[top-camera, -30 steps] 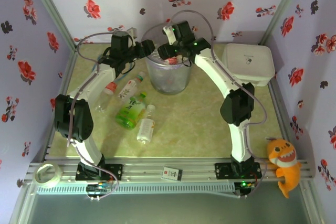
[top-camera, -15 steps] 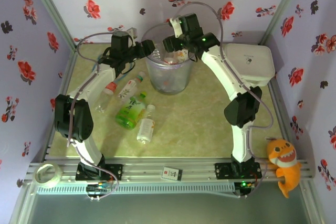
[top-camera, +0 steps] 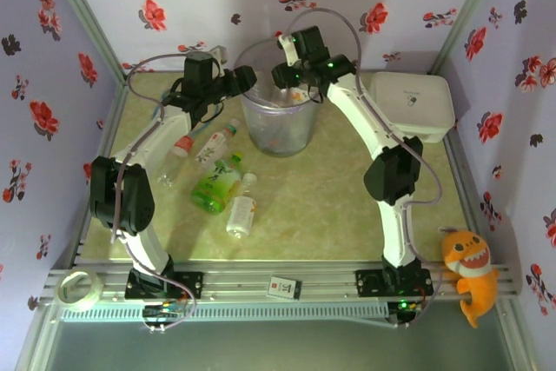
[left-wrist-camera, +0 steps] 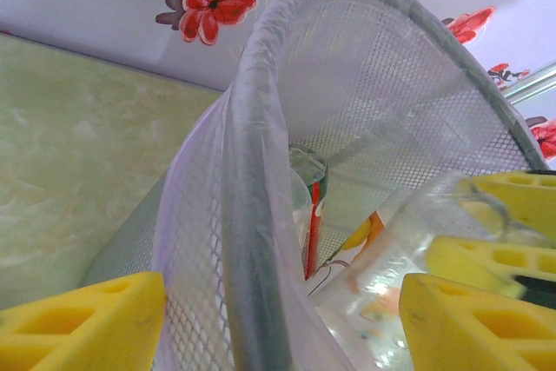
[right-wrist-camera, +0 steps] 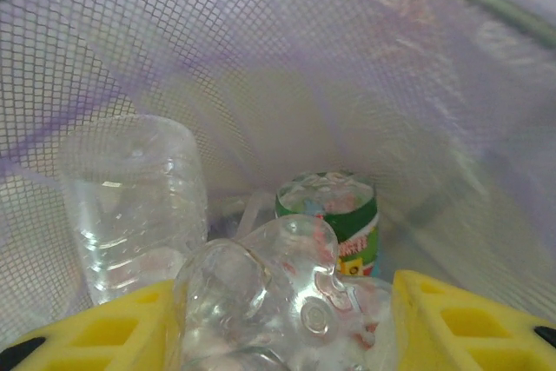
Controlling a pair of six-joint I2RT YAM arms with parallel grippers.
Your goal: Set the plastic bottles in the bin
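— Grey bin [top-camera: 278, 128] sits far centre in the top view. The right gripper [top-camera: 291, 91] hangs over its mouth and the left gripper [top-camera: 250, 83] is at its left rim. Loose bottles [top-camera: 217, 184] lie just left of the bin.

— Which step?

— Dropping one in, I judge. On the left wrist, the jaws stand wide astride the rim [left-wrist-camera: 252, 215], one outside and one inside, holding nothing. I cannot tell whether they touch it.

— And the right wrist?

— Its fingers [right-wrist-camera: 95, 327] pinch a clear bottle [right-wrist-camera: 278, 301] inside the bin's mouth. Below lie a second bottle [right-wrist-camera: 130, 197] and a green bottle [right-wrist-camera: 330, 215].

— Next?

— Part the jaws so it falls, then go for the loose bottles.

— Anything unclear?

— From above the arm hides the clear bottle. The right wrist view cuts off its lower end, and the bin's floor is blurred.
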